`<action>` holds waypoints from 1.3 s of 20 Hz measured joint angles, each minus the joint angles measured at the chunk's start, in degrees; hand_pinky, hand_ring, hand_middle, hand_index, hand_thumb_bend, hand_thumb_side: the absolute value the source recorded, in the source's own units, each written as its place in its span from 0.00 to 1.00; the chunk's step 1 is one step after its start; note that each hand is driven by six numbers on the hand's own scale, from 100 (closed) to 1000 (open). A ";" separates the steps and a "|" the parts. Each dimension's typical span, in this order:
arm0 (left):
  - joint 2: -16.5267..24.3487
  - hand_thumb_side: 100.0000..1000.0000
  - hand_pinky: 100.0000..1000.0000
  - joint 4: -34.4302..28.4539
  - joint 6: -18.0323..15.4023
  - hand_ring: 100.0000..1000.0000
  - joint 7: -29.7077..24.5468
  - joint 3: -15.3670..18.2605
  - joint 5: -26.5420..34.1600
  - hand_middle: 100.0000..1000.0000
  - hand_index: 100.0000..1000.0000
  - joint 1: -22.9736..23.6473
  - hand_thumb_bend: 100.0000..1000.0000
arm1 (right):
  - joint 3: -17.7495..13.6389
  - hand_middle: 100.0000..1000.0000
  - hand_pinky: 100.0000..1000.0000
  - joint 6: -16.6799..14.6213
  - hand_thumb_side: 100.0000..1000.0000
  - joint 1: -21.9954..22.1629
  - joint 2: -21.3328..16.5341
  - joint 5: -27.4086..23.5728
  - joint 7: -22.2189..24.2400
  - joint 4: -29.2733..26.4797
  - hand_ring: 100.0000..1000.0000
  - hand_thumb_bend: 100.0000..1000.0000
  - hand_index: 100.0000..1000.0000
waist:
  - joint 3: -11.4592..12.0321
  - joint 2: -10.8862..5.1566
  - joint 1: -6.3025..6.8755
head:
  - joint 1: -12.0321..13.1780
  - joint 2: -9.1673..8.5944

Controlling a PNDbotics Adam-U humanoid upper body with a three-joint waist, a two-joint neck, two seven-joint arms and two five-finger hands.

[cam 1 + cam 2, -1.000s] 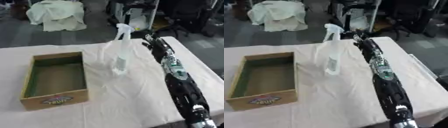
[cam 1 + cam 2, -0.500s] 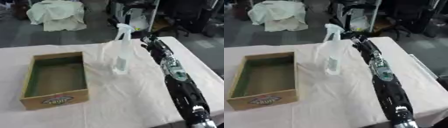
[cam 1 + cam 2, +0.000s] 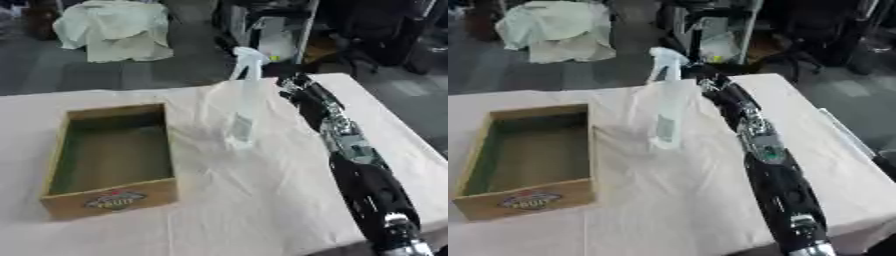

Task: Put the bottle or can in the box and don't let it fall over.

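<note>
spray bottle (image 3: 242,107): clear, white trigger head, standing upright on the white tablecloth (image 3: 262,200), just right of the box and roughly level with its middle. Not in the box yet.
box (image 3: 114,160): open-top wooden crate, label on the near wall, nothing visible inside. Long axis runs near-to-far.
right hand (image 3: 296,87): at the end of the right arm (image 3: 359,165), which reaches up the table from the near right. Hand sits just right of the bottle, level with its upper body and neck.
right fingers: can't tell. Hand is dark against a dark background, so spread and any contact with the bottle are unreadable. No visible hold on it.
left hand: not in either view.
key relation: bottle lies to the left of the right hand, between hand and box. Bottle's long axis is vertical, so a side-on grasp round the body looks like the natural approach. Right arm is the only one near.
stage (judgement): approach to grasp; lift and transfer not yet done.
next move needs: close round the body low enough to control the tall shape, lift clear of the box's right wall, carry left, set down flat on the box floor.
risk: tall, narrow, probably light, so a sideways nudge from the fingers could tip it toward the box.
</note>
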 measured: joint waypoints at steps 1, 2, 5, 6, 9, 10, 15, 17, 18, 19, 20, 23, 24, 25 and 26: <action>0.00 0.76 1.00 0.00 0.01 1.00 -0.02 0.00 0.00 1.00 0.81 0.00 0.05 | 0.01 1.00 1.00 -0.10 0.41 0.00 0.00 0.18 0.38 0.01 1.00 0.00 1.00 | 0.00 0.01 0.00 | -0.08 0.00; 0.00 0.76 1.00 0.00 0.02 1.00 -0.04 0.00 0.00 1.00 0.81 0.00 0.05 | 0.03 1.00 1.00 -0.20 0.41 0.00 0.00 0.29 0.71 0.01 1.00 0.00 1.00 | 0.00 0.01 0.00 | -0.13 0.00; 0.00 0.76 1.00 0.00 -0.02 1.00 -0.13 -0.01 -0.01 1.00 0.81 0.00 0.05 | 0.38 1.00 1.00 -0.42 0.41 0.00 0.02 0.69 1.63 0.13 1.00 0.00 1.00 | -0.01 0.04 0.00 | -0.23 -0.01; 0.00 0.76 1.00 0.00 -0.03 1.00 -0.15 -0.01 -0.02 1.00 0.81 0.00 0.05 | 0.44 1.00 1.00 -0.49 0.41 0.00 0.03 0.74 1.84 0.20 1.00 0.00 1.00 | -0.01 0.04 0.00 | -0.28 -0.01; 0.00 0.76 1.00 0.00 -0.06 1.00 -0.21 -0.02 -0.03 1.00 0.81 0.00 0.05 | 0.79 1.00 1.00 -0.56 0.41 -0.02 0.06 1.01 2.31 0.35 1.00 0.00 1.00 | -0.01 0.05 0.01 | -0.32 -0.08; 0.00 0.76 1.00 0.00 -0.07 1.00 -0.25 -0.03 -0.04 1.00 0.81 0.00 0.05 | 0.92 1.00 1.00 -0.53 0.41 -0.08 0.07 1.13 2.37 0.39 1.00 0.00 1.00 | -0.01 0.05 0.01 | -0.33 -0.21; 0.00 0.76 1.00 0.01 -0.03 1.00 -0.40 -0.03 -0.04 1.00 0.81 0.00 0.05 | 1.10 1.00 0.99 -0.37 0.41 -0.41 0.37 1.84 2.08 0.80 1.00 0.00 1.00 | 0.04 0.07 0.02 | -0.40 -0.49; 0.00 0.76 1.00 0.01 -0.02 1.00 -0.44 -0.05 -0.04 1.00 0.81 0.00 0.05 | 1.36 1.00 0.99 -0.28 0.41 -0.80 0.63 2.32 1.82 1.04 1.00 0.00 1.00 | 0.07 0.11 0.02 | -0.45 -0.51; 0.00 0.76 1.00 0.01 -0.01 1.00 -0.46 -0.05 -0.04 1.00 0.81 0.00 0.05 | 1.43 1.00 0.99 -0.28 0.41 -0.91 0.67 2.52 1.74 1.05 1.00 0.00 1.00 | 0.10 0.14 0.02 | -0.53 -0.51; 0.00 0.76 1.00 0.01 0.02 1.00 -0.49 -0.05 -0.04 1.00 0.81 0.00 0.05 | 1.46 1.00 0.99 -0.30 0.41 -1.02 0.77 2.72 1.72 1.05 1.00 0.00 1.00 | 0.10 0.16 0.03 | -0.61 -0.51; 0.00 0.76 1.00 0.01 0.03 1.00 -0.51 -0.06 -0.04 1.00 0.81 0.00 0.05 | 1.59 1.00 0.99 -0.33 0.41 -1.17 0.94 2.88 1.73 1.05 1.00 0.00 1.00 | 0.10 0.17 0.04 | -0.67 -0.52; 0.00 0.76 1.00 0.01 0.05 1.00 -0.55 -0.08 -0.04 1.00 0.81 0.00 0.05 | 2.11 1.00 0.99 -0.42 0.41 -1.36 1.37 3.31 1.97 1.02 1.00 0.00 1.00 | 0.12 0.18 0.04 | -0.84 -0.62; 0.00 0.76 1.00 0.01 0.05 1.00 -0.55 -0.09 -0.04 1.00 0.81 0.00 0.05 | 2.20 1.00 0.99 -0.41 0.41 -1.37 1.58 3.46 2.11 0.99 1.00 0.00 1.00 | 0.13 0.19 0.05 | -0.86 -0.68; 0.00 0.76 1.00 0.01 0.05 1.00 -0.56 -0.11 -0.04 1.00 0.81 0.00 0.05 | 2.38 1.00 0.99 -0.43 0.41 -1.37 1.66 3.58 2.26 0.93 1.00 0.00 1.00 | 0.14 0.20 0.05 | -0.87 -0.72; 0.00 0.76 1.00 0.01 0.05 1.00 -0.56 -0.13 -0.04 1.00 0.81 0.00 0.05 | 2.49 1.00 0.99 -0.46 0.41 -1.38 1.74 3.69 2.37 0.78 1.00 0.00 1.00 | 0.14 0.21 0.05 | -0.88 -0.73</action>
